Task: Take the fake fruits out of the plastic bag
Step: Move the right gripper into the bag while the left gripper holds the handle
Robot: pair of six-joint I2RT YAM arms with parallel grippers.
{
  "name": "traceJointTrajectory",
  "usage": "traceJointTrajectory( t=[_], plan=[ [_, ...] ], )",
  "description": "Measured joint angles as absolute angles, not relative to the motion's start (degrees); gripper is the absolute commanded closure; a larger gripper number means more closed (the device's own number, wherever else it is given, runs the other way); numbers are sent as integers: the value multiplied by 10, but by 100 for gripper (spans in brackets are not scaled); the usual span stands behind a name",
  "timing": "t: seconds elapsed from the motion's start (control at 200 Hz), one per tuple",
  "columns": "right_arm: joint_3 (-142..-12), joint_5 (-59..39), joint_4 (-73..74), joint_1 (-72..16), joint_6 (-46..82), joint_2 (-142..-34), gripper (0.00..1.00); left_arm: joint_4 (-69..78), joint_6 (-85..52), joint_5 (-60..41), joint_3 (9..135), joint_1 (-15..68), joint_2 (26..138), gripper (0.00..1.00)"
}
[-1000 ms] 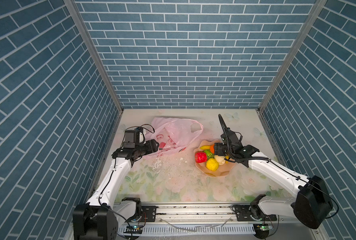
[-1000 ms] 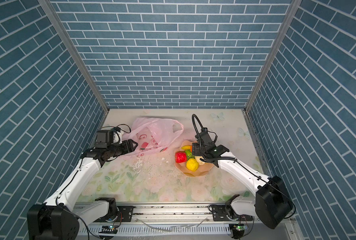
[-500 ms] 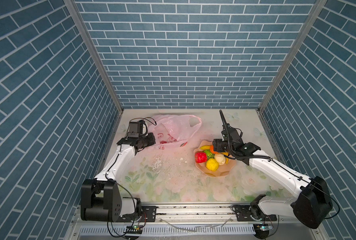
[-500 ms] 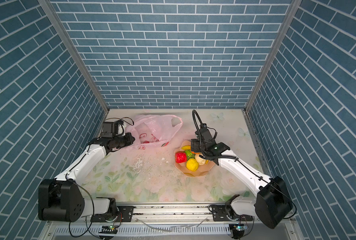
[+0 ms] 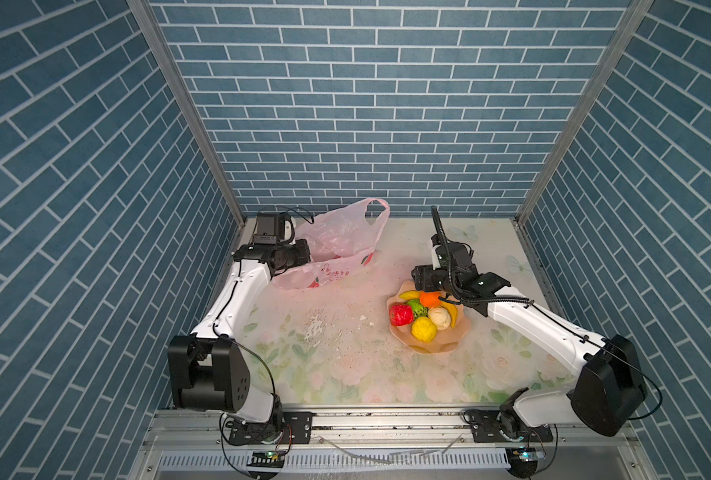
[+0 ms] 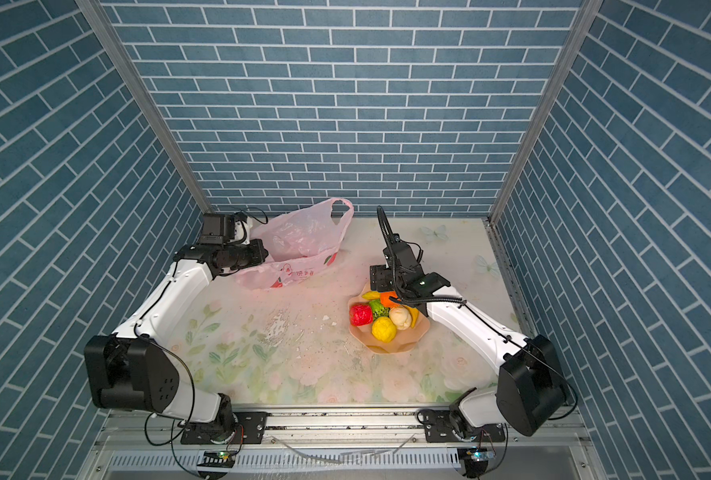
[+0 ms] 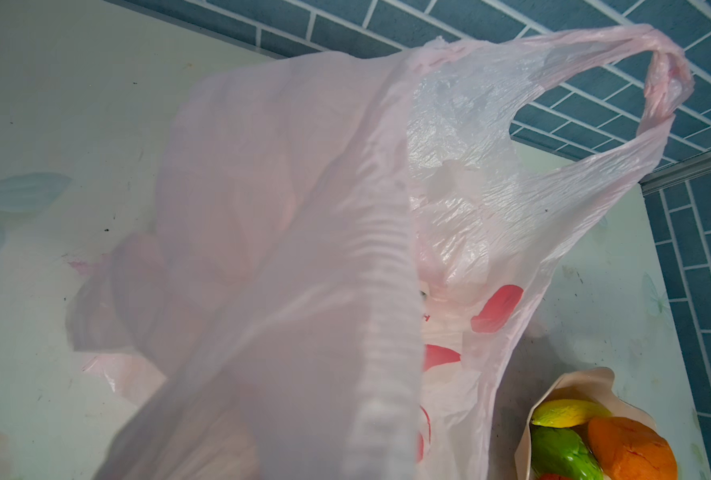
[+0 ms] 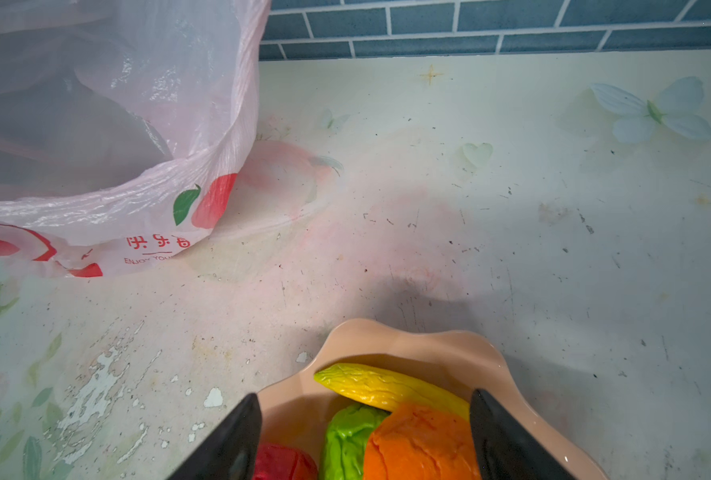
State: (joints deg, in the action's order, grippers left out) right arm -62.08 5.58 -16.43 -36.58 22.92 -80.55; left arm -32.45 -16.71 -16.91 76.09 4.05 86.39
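The plastic bag (image 5: 337,249) stands at the back left of the table (image 5: 345,374), close before the rear wall. One loop handle (image 7: 663,89) rises above it. The left arm (image 5: 246,291) reaches from the front left, and its end lies against the left side of the bag. The bowl (image 5: 437,347) sits to the right of the bag and nearer to the front, apart from it. The fake fruits (image 5: 422,318) that show lie together in the bowl, with bananas (image 5: 452,316) at their back and right edge. The right gripper (image 8: 365,397) hangs over the back rim of the bowl. Worn patches mark the table in front of the bag, left of the bowl.
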Motion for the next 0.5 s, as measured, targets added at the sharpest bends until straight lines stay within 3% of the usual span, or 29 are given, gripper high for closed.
traceJointTrajectory(
  t=[0.35, 0.495],
  plan=[
    [-649, 10, -142, -366, 223, -831, 22, -408, -128, -176, 852, 57, 895, 89],
    [-670, -29, -137, -366, 220, -845, 29, -430, -116, -181, 845, 68, 893, 90]
  ],
)
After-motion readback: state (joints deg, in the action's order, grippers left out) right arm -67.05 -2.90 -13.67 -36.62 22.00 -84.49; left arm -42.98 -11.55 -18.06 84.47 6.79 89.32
